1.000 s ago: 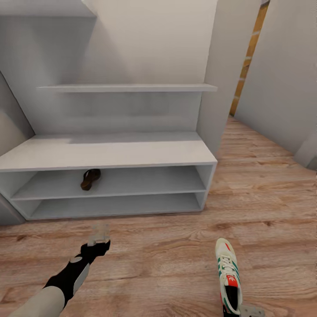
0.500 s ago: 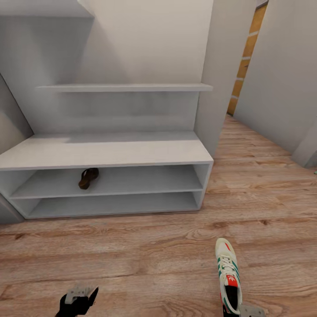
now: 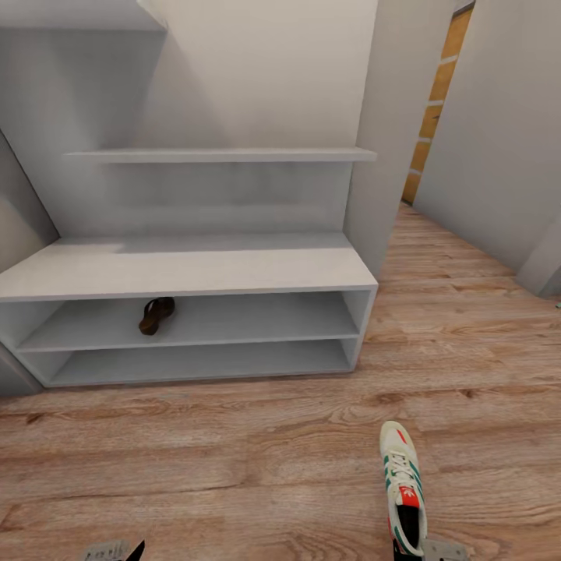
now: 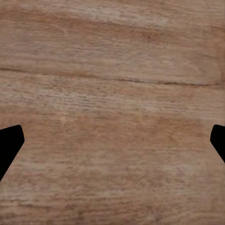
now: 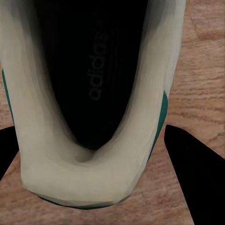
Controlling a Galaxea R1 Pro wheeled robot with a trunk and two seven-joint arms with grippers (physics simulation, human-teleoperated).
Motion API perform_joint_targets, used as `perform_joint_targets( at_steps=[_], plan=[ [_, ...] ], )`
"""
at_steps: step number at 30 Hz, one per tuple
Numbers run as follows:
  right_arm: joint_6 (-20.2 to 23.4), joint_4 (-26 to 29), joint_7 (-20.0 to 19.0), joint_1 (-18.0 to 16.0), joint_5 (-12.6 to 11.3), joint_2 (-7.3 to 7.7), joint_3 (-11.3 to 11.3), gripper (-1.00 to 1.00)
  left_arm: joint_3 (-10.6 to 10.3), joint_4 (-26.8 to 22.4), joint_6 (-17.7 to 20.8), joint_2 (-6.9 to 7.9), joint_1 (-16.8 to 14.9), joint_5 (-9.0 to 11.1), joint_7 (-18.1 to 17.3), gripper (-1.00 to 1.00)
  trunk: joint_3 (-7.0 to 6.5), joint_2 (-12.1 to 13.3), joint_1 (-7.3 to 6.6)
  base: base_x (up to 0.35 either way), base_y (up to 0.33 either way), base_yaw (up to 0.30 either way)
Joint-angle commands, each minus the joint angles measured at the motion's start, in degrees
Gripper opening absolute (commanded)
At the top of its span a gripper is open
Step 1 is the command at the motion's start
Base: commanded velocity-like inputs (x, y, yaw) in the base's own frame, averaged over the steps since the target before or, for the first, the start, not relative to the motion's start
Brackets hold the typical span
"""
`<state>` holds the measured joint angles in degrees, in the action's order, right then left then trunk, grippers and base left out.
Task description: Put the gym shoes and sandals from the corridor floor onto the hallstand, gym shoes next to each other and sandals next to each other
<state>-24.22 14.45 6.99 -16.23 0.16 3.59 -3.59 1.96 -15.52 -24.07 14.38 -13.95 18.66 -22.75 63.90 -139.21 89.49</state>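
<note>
One gym shoe, "adidas" insole, right gripper astride heel

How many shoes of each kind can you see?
Gym shoes: 1, in the right gripper
Sandals: 1, in the hallstand's upper slot
Total: 2

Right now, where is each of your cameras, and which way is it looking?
Head view: up on my head, looking forward and down at the hallstand, one sandal on its upper shelf slot, and a gym shoe in the right gripper.
Left wrist view: near the left gripper, looking at floor between open jaws.
Right wrist view: near the right gripper, looking into the shoe.
Shared: shoe and floor.
</note>
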Motion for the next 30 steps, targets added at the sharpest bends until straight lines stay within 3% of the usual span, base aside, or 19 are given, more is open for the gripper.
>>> perform_joint_targets(
  at_steps=[1, 2, 4, 10, 20, 30],
  plan=[
    [-0.2, 0.0, -0.1, 0.0, 0.0, -0.03, -0.2, -1.0, 0.2, 0.1, -0.2, -0.01, 0.0, 0.4, -0.5, 1.0, 0.04, 0.0, -0.01, 0.0, 0.0, 0.0],
    [-0.2, 0.0, -0.1, 0.0, 0.0, -0.01, -0.2, -1.0, 0.1, 1.8, -3.4, -0.07, 0.0, 0.4, -0.4, 1.0, 0.04, 0.0, -0.01, 0.0, 0.0, 0.0],
    [-0.3, 0.0, -0.1, 0.0, 0.0, -0.01, -0.2, -1.0, 0.2, 3.3, -5.3, -0.06, 0.0, 0.5, -0.3, 1.0, 0.04, 0.0, -0.01, 0.0, -0.083, 0.0],
    [-0.2, 0.0, -0.1, 0.0, 0.0, -0.08, -0.2, -1.0, 0.2, 3.9, -6.0, 0.06, 0.0, 0.5, -0.3, 1.0, 0.04, 0.0, -0.01, 0.0, -0.107, 0.044],
    [-0.3, 0.0, -0.1, 0.0, 0.0, -0.06, -0.2, -1.0, 0.2, 3.9, -6.0, 0.12, 0.0, 0.5, -0.3, 1.0, 0.04, 0.0, -0.01, -0.083, -0.051, 0.209],
    [-0.3, 0.0, -0.1, 0.0, 0.0, -0.04, -0.2, -1.0, 0.3, 3.9, -6.0, 0.2, 0.0, 0.5, -0.4, 1.0, 0.04, 0.0, -0.01, -0.086, -0.033, 0.025]
  ],
)
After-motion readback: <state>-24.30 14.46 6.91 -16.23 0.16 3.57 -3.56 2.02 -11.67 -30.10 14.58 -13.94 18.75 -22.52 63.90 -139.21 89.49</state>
